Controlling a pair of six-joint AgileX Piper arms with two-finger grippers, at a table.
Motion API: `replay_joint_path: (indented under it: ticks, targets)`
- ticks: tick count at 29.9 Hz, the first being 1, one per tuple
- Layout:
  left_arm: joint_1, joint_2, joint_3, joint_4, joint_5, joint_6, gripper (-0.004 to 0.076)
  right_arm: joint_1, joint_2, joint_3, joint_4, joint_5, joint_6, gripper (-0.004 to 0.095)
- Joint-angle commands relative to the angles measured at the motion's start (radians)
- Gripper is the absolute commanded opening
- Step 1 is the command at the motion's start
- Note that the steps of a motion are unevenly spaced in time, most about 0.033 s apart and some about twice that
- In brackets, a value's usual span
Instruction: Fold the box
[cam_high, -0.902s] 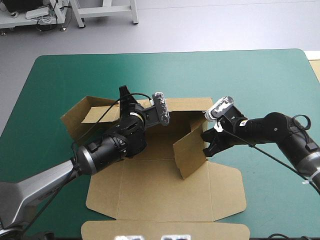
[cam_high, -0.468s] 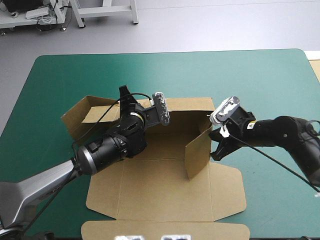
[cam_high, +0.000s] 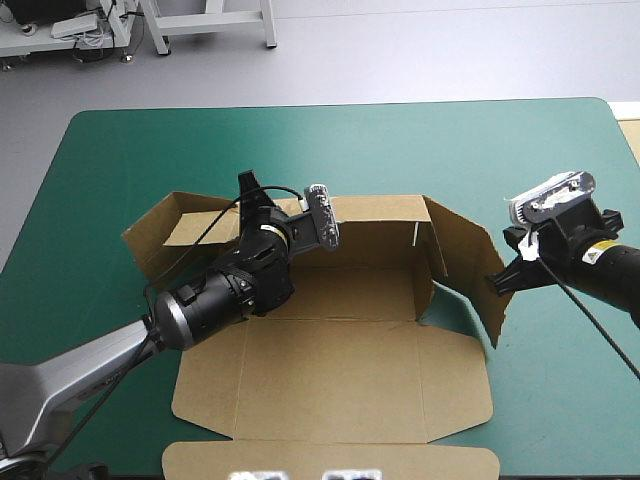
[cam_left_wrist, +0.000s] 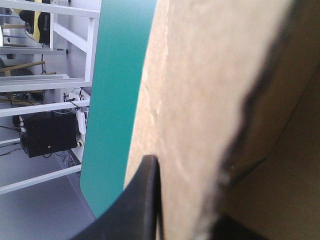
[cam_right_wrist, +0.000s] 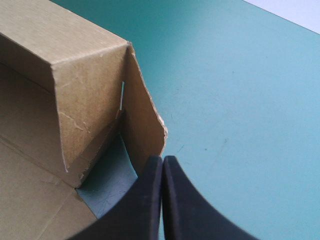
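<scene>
The brown box (cam_high: 330, 370) lies spread on the teal-green cover, its back wall (cam_high: 370, 215) raised. My left gripper (cam_high: 247, 195) is at the left part of that wall, shut on it. In the left wrist view the board (cam_left_wrist: 200, 100) fills the gap beside one black finger (cam_left_wrist: 142, 205). The right side flap (cam_high: 465, 270) leans outward to the right. My right gripper (cam_high: 498, 283) is shut, with its tip at that flap's outer edge. In the right wrist view the shut gripper (cam_right_wrist: 162, 159) meets the flap's (cam_right_wrist: 142, 120) corner with nothing between the fingers.
The box's left flap (cam_high: 165, 235) stands half raised toward the table's left side. The lid panel (cam_high: 330, 460) lies flat at the near edge. Bare teal-green cover (cam_high: 350, 140) stretches beyond the box and to its right (cam_right_wrist: 240, 100).
The right gripper has drawn back to the right. The right flap, earlier folded inward over the box floor, has swung upright and then outward. The left arm has not moved.
</scene>
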Motion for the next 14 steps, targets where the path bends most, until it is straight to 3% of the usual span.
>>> replay_joint_path:
  ticks: [1, 7, 9, 14]
  targets:
    - [-0.012, -0.021, -0.009, -0.068, -0.015, -0.027, -0.0009, -0.024, 0.002, -0.029, 0.034, -0.05, -0.018, -0.0016]
    - [-0.012, -0.021, -0.009, -0.068, -0.015, -0.027, -0.0009, -0.024, 0.05, -0.035, 0.094, -0.155, -0.018, 0.0045]
    - [-0.012, -0.021, -0.009, -0.068, -0.015, -0.027, -0.0009, -0.024, 0.079, -0.054, 0.144, -0.189, -0.028, 0.0151]
    - [-0.012, -0.021, -0.009, -0.068, -0.015, -0.027, -0.0009, -0.024, 0.205, -0.172, 0.209, -0.176, 0.008, 0.0529]
